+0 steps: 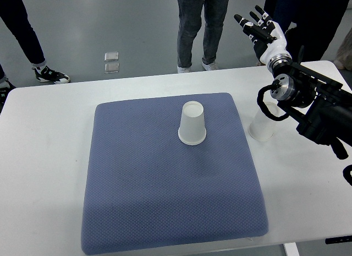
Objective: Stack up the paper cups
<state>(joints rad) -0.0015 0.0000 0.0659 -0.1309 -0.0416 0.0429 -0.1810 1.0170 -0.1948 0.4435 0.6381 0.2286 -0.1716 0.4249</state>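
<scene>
The tabletop (49,135) is plain white. The cushioned mat (170,195) across its middle is slate blue with a fine dotted weave. An upside-down paper cup (192,123) on the mat is white, and so is a second paper cup (262,125) near the tabletop's right edge. The right hand (263,34) is white with black fingers (246,21), and its arm (316,104) is black with a grey metal wrist joint. The floor (110,30) is grey, with two pale square plates (111,61).

Sitting upside down on the blue mat (165,184): a white paper cup (192,124); standing off the mat, partly hidden behind the raised, open-fingered right hand (262,31)'s arm: another cup (262,128).
</scene>
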